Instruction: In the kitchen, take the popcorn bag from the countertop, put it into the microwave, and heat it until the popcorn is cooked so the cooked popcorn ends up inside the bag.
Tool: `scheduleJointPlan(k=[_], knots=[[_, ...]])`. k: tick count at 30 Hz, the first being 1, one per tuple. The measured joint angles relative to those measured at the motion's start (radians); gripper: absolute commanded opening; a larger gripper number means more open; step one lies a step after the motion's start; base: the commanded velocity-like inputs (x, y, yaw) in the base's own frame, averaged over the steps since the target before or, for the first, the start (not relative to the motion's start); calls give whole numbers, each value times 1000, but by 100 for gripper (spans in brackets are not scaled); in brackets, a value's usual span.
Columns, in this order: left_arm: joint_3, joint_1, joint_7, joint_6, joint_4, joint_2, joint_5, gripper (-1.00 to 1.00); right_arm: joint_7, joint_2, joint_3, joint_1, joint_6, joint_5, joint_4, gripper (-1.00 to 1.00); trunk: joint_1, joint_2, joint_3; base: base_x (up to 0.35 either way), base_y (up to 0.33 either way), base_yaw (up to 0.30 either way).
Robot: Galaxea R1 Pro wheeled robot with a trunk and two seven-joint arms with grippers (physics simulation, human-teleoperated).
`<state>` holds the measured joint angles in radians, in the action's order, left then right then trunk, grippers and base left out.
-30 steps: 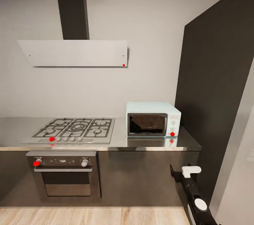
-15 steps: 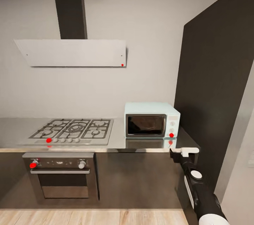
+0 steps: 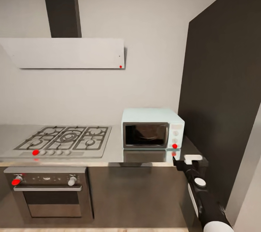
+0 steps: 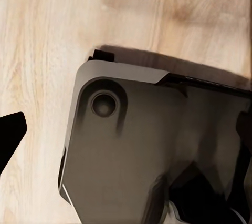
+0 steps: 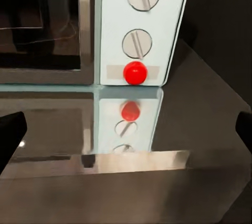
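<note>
The pale mint-blue microwave stands with its dark glass door closed at the right end of the steel countertop. Up close, the right wrist view shows its control panel with two round knobs and the red indicator dot. My right gripper is open and hovers at the counter's front edge, just below and in front of that panel; its black fingertips stand wide apart with nothing between them. The left gripper's fingertip hangs over the wooden floor. The popcorn bag and the popcorn are out of view.
A gas hob is set in the counter to the left of the microwave, with a steel built-in oven under it and a range hood above. A tall dark cabinet closes off the right side. My grey base is below the left gripper.
The whole picture has shifted left and grown slightly larger, so the camera has moved. My right gripper has risen from below the counter to the level of its front edge by the microwave.
</note>
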<state>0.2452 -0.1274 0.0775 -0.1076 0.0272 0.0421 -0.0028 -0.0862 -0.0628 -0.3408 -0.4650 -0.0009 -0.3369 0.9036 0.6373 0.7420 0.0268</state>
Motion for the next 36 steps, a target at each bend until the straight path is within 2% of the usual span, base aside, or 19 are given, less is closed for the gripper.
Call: scheduleJointPlan(k=[8,16,22,26,29,32,36], knots=[[0,0,0,1,0,1,0,100,-2,0,2,0,0,0,-21,100,0,0,0,318,-1,0],[0,0,0,1,0,1,0,100,-53,0,-6,1,0,0,-23,100,0,0,0,52,-7,0],[0,0,0,1,0,1,0,100,-56,0,-3,1,0,0,-34,100,0,0,0,192,-146,0],[0,0,0,1,0,3,0,100,-59,0,-15,1,-2,0,-53,100,0,0,0,229,-193,0],[0,0,0,1,0,8,0,100,-94,2,-25,1,-6,0,-70,100,0,0,0,105,-92,0],[0,0,0,1,0,10,0,100,-113,3,-45,2,-38,1,-115,100,0,0,0,22,-19,0],[0,0,0,1,0,10,0,100,-120,5,-62,2,-127,0,-201,100,0,0,0,3,-3,0]])
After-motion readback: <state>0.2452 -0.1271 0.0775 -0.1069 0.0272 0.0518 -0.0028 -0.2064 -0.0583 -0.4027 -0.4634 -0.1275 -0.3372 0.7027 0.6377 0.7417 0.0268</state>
